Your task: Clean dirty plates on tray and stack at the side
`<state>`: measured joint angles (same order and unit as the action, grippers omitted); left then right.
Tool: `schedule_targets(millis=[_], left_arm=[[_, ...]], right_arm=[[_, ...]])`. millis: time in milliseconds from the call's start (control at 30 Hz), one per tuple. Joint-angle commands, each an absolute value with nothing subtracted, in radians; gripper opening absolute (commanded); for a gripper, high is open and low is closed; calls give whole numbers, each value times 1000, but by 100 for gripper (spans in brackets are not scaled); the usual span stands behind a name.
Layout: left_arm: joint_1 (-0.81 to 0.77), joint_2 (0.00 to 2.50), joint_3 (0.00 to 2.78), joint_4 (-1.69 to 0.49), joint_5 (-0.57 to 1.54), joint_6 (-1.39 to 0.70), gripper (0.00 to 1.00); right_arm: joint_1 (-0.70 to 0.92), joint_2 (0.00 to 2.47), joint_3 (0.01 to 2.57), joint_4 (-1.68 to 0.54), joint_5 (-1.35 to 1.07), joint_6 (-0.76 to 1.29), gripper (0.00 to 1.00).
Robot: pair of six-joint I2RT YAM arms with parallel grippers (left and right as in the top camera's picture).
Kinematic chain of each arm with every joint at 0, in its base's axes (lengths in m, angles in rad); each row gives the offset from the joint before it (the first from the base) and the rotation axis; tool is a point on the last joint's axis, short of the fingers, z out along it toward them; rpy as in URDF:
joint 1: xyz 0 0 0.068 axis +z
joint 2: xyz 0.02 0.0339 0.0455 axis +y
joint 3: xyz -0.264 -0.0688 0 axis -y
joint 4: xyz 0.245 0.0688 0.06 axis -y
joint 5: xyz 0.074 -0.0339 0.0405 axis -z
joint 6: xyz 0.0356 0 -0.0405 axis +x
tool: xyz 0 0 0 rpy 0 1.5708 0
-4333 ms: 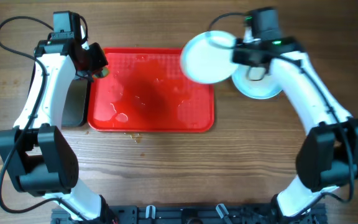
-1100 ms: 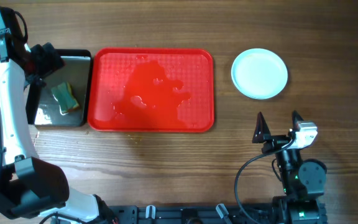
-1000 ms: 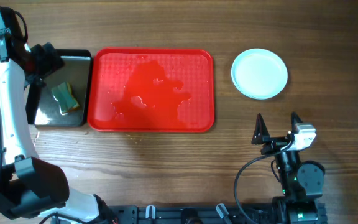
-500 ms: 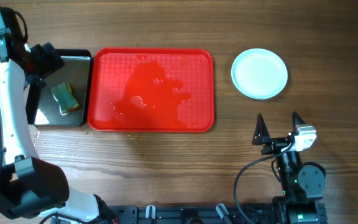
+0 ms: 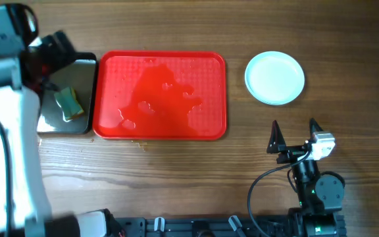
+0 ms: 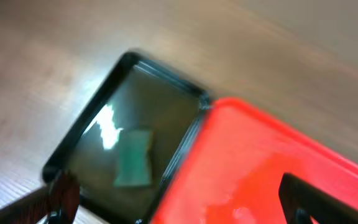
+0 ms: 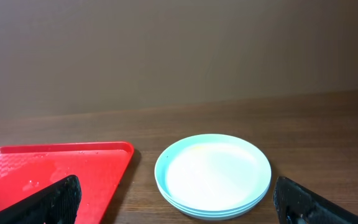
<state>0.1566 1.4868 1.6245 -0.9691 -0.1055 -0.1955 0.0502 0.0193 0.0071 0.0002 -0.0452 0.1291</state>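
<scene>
A stack of white plates (image 5: 275, 78) with pale blue rims sits on the table to the right of the red tray (image 5: 206, 72). The right wrist view shows the stacked plates (image 7: 213, 174) clean on top, beside the tray's corner (image 7: 55, 165). The tray holds only water puddles. My right gripper (image 5: 293, 125) is held well above the table at the front right, open and empty, its fingertips (image 7: 55, 199) wide apart. My left gripper (image 5: 52, 52) hangs open and empty at the far left, blurred; its view looks down on the tray's left edge (image 6: 260, 168).
A black pan (image 5: 87, 60) stands against the tray's left side with a green sponge (image 5: 69, 104) lying in it. The left wrist view shows the pan's rim (image 6: 86, 121) and the sponge (image 6: 134, 157). A small wet spot lies before the tray's front edge (image 5: 143, 146).
The right arm set the last plate on the stack and drew back to the front right. In the last half second the left arm has shifted, blurred; the right has stayed still.
</scene>
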Motion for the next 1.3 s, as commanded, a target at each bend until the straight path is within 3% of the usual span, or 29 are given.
schedule_targets(millis=[0, 133, 300, 567, 1167, 1267], left_arm=[[65, 1254, 1423, -751, -106, -85, 100], [54, 899, 1004, -469, -102, -85, 100], [54, 536, 609, -272, -102, -84, 100], [54, 148, 220, -82, -71, -81, 100], [55, 3, 6, -67, -43, -82, 100], [55, 3, 6, 16, -42, -82, 100]], right_arm=[[46, 9, 5, 2, -61, 115, 100], [46, 9, 5, 2, -61, 115, 100], [46, 9, 5, 2, -61, 114, 100], [46, 9, 5, 3, -61, 114, 100], [46, 9, 5, 2, -61, 115, 100], [46, 9, 5, 3, -61, 114, 100]])
